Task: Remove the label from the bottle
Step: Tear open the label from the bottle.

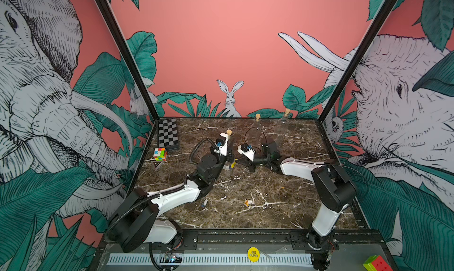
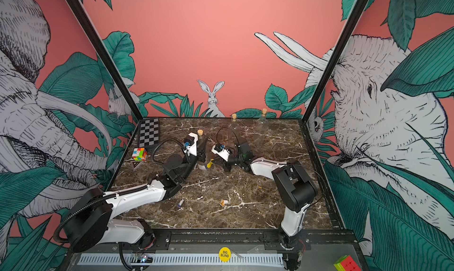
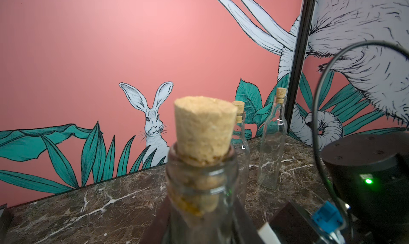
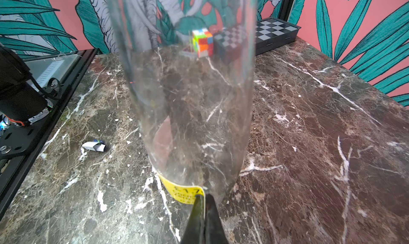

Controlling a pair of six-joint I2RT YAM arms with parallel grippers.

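Long axis vertical: bottle (image 4: 190, 99) clamped in left gripper (image 1: 229, 156); right gripper (image 4: 202, 200), nearer, pinched on label (image 4: 180, 193) edge low on glass, peel outward

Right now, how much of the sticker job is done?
Done, it seems: two bare bottles stand at the back, and two curled label scraps lie on the table. In hand: the left pincer holds the corked bottle, and the right pincer is shut on its yellow label near the base. Left: peeling that label off.
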